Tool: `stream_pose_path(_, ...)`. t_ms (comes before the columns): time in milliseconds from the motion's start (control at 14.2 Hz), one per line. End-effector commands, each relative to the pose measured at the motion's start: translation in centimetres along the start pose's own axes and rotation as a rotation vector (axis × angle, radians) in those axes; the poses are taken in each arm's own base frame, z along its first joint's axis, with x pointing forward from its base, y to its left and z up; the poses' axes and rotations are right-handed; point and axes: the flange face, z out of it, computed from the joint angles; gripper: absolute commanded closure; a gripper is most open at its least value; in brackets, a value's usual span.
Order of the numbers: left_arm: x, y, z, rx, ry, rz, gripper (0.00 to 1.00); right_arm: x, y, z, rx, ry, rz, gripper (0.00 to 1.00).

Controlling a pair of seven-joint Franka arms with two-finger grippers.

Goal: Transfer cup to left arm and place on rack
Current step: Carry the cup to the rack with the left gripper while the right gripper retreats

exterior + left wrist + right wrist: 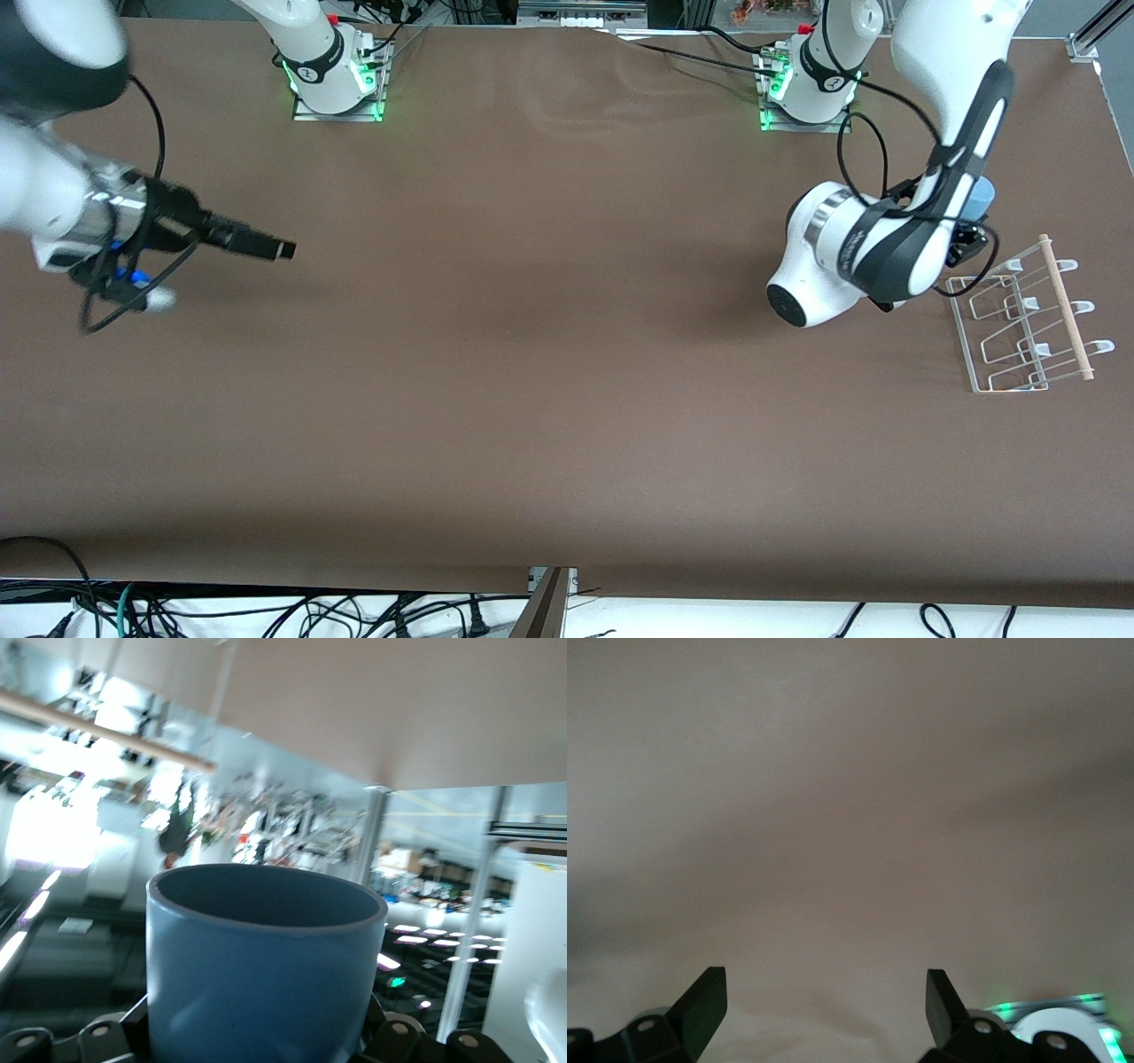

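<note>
A brown worktop (532,399) fills the front view, with two white robot arms based along its top edge.

At the right arm's end of the worktop, the right gripper (282,250) hangs empty above bare cloth. In the right wrist view its fingers (704,997) are spread wide with nothing between them. This arm draws back.

At the other end, the left arm (873,244) bends low next to the rack (1028,323), a small clear and white wire stand with a wooden dowel. The left gripper (970,232) is mostly hidden by its own wrist. The cup (261,961), a small light-blue tumbler, is pinched in its fingers, and only a sliver of blue shows in the front view, over the worktop just beside the rack's end that lies farther from the front camera.

The handover looks complete, and the step in hand seems to be carrying the cup to the rack. The next move likely calls for bringing the cup over a looped prong, keeping it mouth-down, lowering it on, and only then spreading the fingers.
</note>
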Motion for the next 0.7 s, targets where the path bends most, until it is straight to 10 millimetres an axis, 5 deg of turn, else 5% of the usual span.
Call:
stream_pose_path(0,1.6,-2.6,3.1,0.05,-0.025,-0.086,0.9,-3.1,1.7,2.1,-0.086,0.084,-0.085,0.01)
stream_pose_path(352,4.1,-6.9,8.5,0.154,0.046,-0.131,0.94,-2.7,6.4,1.1,-0.139,0.118,-0.281,0.01)
stream_pose_path(634,4.9,-10.1,11.6,0.192,0.098,0.018,0.9,-2.6,7.1,0.8,-0.183,0.121,-0.309,0.01)
